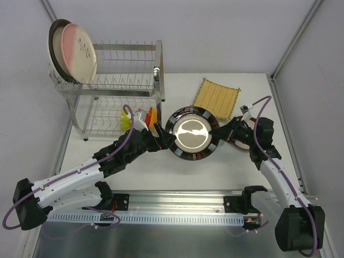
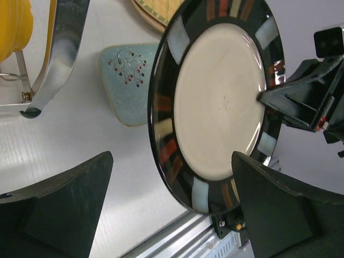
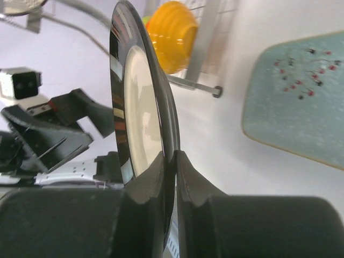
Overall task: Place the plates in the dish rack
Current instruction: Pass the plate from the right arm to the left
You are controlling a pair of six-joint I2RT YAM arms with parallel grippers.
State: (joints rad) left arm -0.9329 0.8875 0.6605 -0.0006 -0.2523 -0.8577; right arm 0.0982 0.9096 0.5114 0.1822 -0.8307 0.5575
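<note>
Over white table point(image 1: 228, 167), right end effector point(image 1: 218, 130) pinches dark-rimmed plate point(image 1: 193, 134) face-up; left end effector point(image 1: 161, 135) spread.

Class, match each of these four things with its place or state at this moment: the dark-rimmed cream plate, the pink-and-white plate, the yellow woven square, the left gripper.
Column one
1. dark-rimmed cream plate
2. pink-and-white plate
3. yellow woven square
4. left gripper

Column two
A. standing on edge in the upper tier of the dish rack
B. open wide
C. lying flat on the table
D. pinched at its rim by the right gripper

Pairs: 1-D, 2-A, 3-C, 4-B
</note>
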